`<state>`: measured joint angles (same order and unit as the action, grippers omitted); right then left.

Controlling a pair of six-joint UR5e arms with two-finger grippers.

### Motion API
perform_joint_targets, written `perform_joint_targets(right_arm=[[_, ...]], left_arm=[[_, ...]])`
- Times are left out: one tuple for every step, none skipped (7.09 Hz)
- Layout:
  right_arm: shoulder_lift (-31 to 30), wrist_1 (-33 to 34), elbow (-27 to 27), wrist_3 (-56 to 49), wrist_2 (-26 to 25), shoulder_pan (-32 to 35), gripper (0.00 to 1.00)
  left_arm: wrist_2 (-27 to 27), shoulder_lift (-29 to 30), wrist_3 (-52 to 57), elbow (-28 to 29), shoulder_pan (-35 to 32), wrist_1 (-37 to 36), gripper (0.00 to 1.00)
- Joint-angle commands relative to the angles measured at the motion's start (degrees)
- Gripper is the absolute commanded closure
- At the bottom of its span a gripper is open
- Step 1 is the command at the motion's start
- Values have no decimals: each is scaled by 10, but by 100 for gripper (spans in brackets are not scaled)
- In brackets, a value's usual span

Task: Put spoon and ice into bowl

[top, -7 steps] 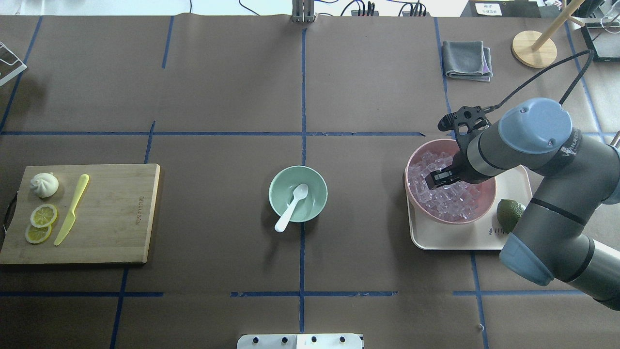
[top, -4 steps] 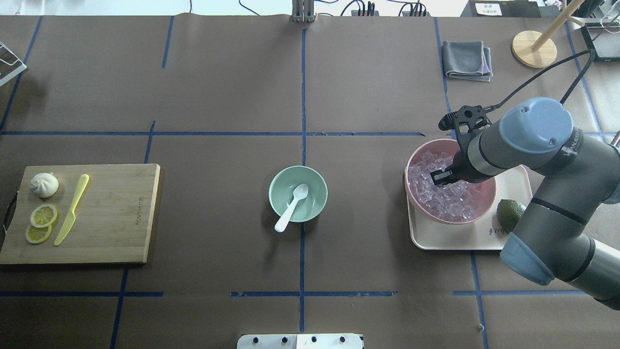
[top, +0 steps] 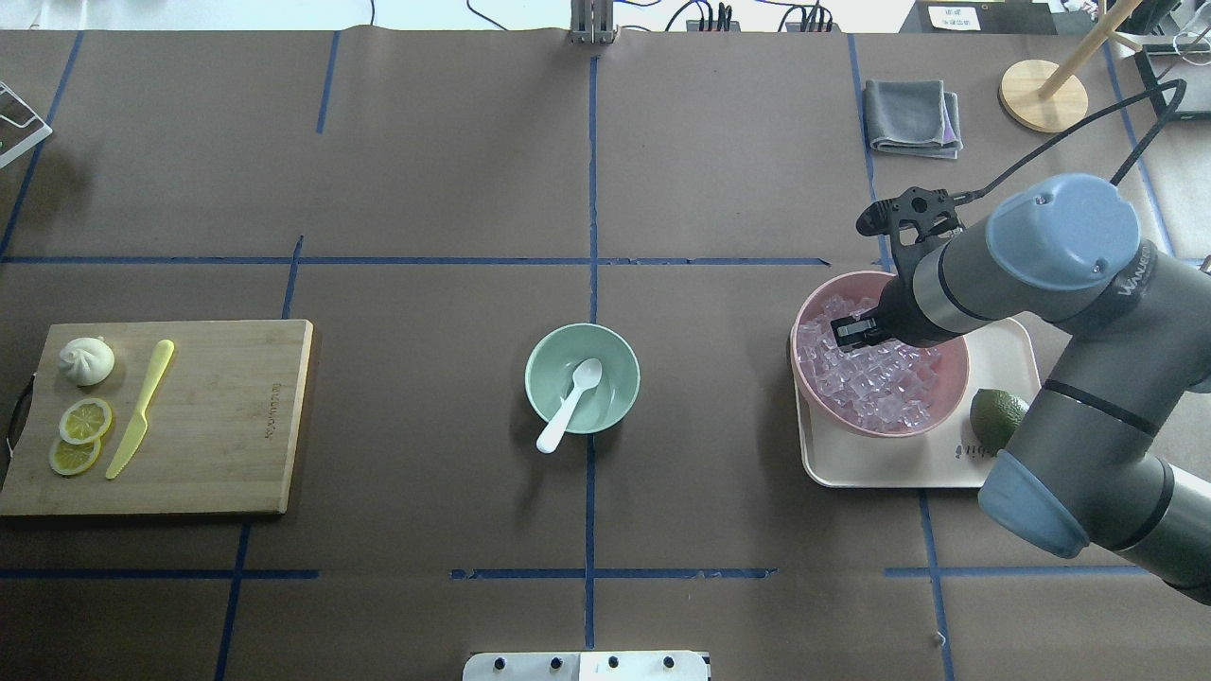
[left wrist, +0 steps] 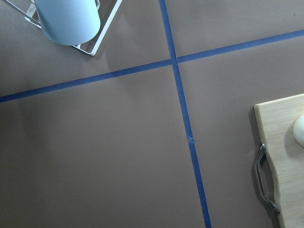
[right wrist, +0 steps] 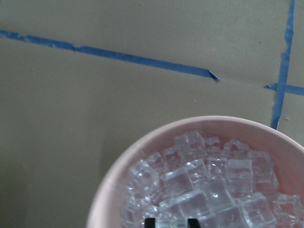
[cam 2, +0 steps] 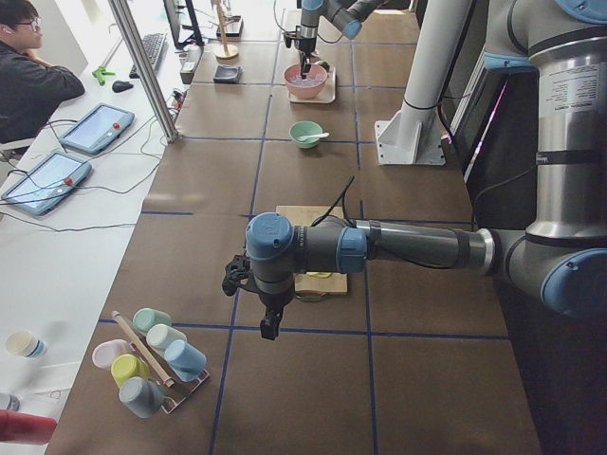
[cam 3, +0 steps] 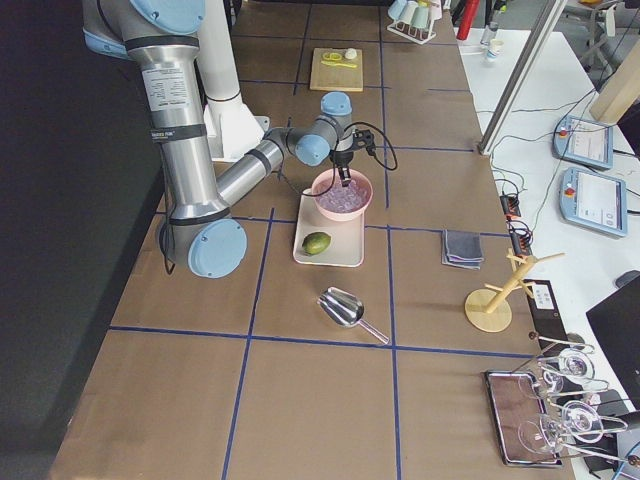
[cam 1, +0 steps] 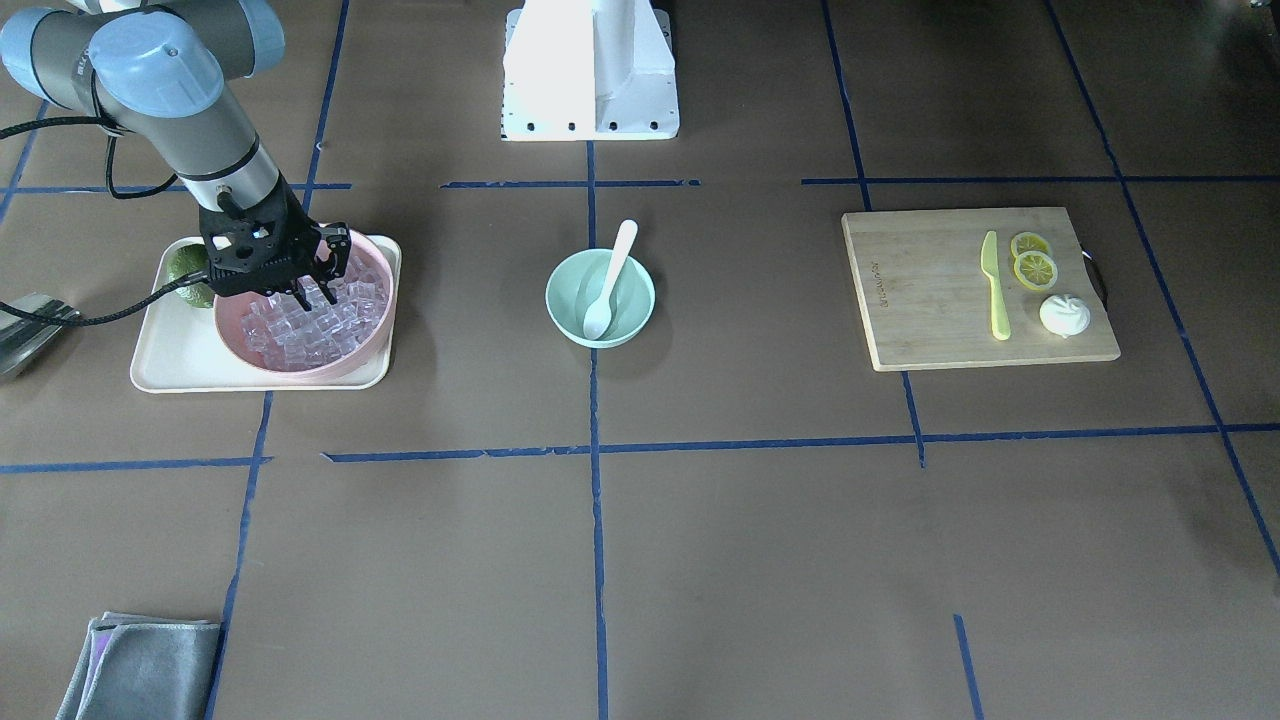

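Lifting one cube cleanly calls for a straight rise of the right gripper [top: 856,330] clear of the pink bowl [top: 885,433], then a level carry to the bowl [top: 532,364], well apart from the fingers [right wrist: 149,222], with the spoon [top: 570,402] already resting in it. The fingers stand narrowly apart just over the ice [top: 875,383]. Glassy ice shows between them, but whether a cube is clamped I cannot tell.

brown table [top: 426,170] with bowl [top: 547,371], tray [top: 880,470], board [top: 227,416], cloth [top: 910,115]

right tool [right wrist: 171,222] points down, tips close (grip unclear) | left tool [cam 2: 269,324] hangs downward
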<state>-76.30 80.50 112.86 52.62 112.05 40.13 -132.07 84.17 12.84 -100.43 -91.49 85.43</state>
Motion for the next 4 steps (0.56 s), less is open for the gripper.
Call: perform_joint_targets(right_arm=[[88,78,3,78,-5,-2,100],[125,117,4,107,-9,-9,100],[148,127,0,139,-26,-33,100],[166,130,-7,147,-45,-50,100]], left_arm=[[-32,-1,0,2,0,0,0],[-55,-2,0,10,0,0,0],[-79,-13,-2,12,0,1,0],[-77,-15,-8,7,0,1,0]])
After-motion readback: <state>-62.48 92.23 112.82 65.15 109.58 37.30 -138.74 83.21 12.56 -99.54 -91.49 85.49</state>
